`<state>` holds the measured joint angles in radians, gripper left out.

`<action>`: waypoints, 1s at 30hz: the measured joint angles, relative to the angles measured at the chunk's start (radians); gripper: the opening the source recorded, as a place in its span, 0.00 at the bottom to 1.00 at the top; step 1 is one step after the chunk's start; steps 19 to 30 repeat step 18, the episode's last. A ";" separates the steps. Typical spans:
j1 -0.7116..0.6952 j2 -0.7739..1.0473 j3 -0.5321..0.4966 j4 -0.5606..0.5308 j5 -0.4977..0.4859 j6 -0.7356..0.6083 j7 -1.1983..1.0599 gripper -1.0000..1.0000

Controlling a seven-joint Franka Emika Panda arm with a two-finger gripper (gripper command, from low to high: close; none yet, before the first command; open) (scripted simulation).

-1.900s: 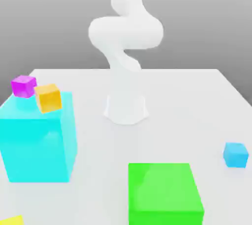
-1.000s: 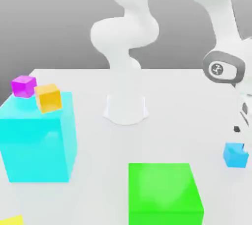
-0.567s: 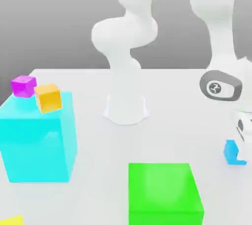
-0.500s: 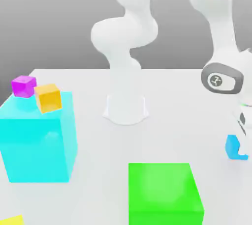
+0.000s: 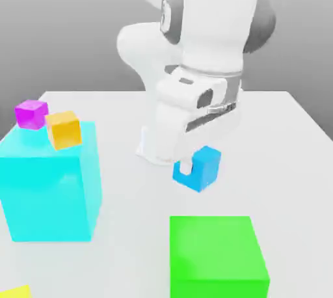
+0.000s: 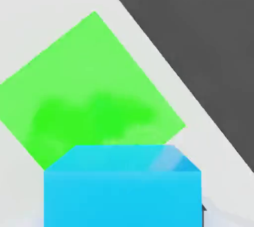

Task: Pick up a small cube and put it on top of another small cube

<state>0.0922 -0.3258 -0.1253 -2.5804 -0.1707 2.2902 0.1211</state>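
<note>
The small sky-blue cube [image 5: 209,162] hangs in the air above the table, in front of the arm's base and just beyond the green block [image 5: 218,256]. My gripper [image 5: 195,170] is shut on it, and one finger [image 5: 186,168] shows against its near face. In the hand view the cube [image 6: 123,186] sits close up with the green block [image 6: 89,92] beyond it. A small orange cube [image 5: 64,129] and a small magenta cube [image 5: 31,114] rest on top of the big cyan block [image 5: 51,189] at the exterior view's left.
The arm's white base [image 5: 162,144] stands at the middle of the white table [image 5: 286,160]. A yellow corner [image 5: 14,292] shows at the near left edge. In the hand view the table's edge [image 6: 163,67] runs close beside the green block.
The gripper closed on the sky-blue cube at the exterior view's right, lifted it off the table and carried it left to the middle, in front of the base.
</note>
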 joint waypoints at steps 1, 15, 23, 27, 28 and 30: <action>-0.032 -0.029 -0.027 0.002 -0.009 -0.029 -0.007 0.00; -0.460 -0.271 -0.378 -0.071 -0.144 -0.199 -0.096 1.00; -0.460 -0.271 -0.378 -0.071 -0.144 -0.199 -0.096 1.00; -0.460 -0.271 -0.378 -0.071 -0.144 -0.199 -0.096 1.00; -0.460 -0.271 -0.378 -0.071 -0.144 -0.199 -0.096 1.00; -0.460 -0.271 -0.378 -0.071 -0.144 -0.199 -0.096 1.00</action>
